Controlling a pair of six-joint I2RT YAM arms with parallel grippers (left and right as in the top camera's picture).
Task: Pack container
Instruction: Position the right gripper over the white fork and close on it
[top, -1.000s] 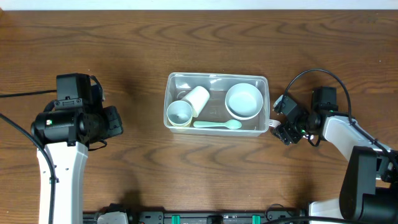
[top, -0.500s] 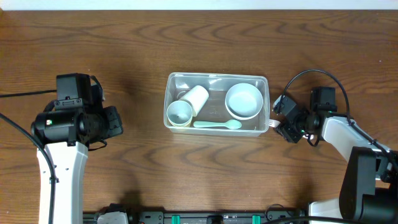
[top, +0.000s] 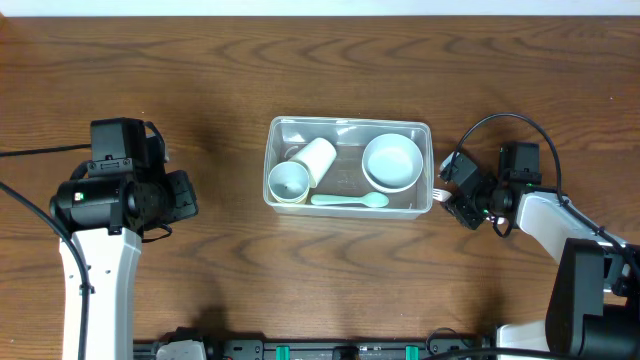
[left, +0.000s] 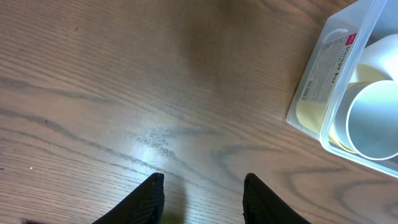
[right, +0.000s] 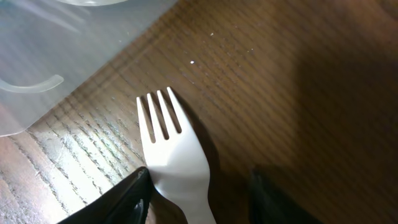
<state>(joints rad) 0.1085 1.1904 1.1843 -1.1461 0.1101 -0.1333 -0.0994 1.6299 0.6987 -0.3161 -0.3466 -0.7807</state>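
looking down from overhead, i find the container at the centre of the frame on the wooden table, long sides running left to right. inside it, a white bowl fills the right half and a tipped cup lies on its side at upper left. an upright cup stands mouth up at lower left, touching the tipped one, and a pale green spoon lies along the lower wall. my right gripper sits just beside the container's lower right corner. its wrist camera shows a white plastic fork, tines aimed at the upper left toward the container, whose clear wall fills that corner of the frame; tines and wall are near but apart. whether the fork rests on the wood or just above it i cannot tell. its handle runs down into the right gripper. the finger at lower left is against the fork's shoulder and the one at lower right stands clear of it with dark wood between, so the jaws are parted around the fork, not clamped on it. my left gripper hangs at the left of the overhead frame, well apart from the container. in its wrist view the left gripper has both fingers spread at the bottom edge with only bare wood between them, grasping nothing. the container and its printed label show at upper right.
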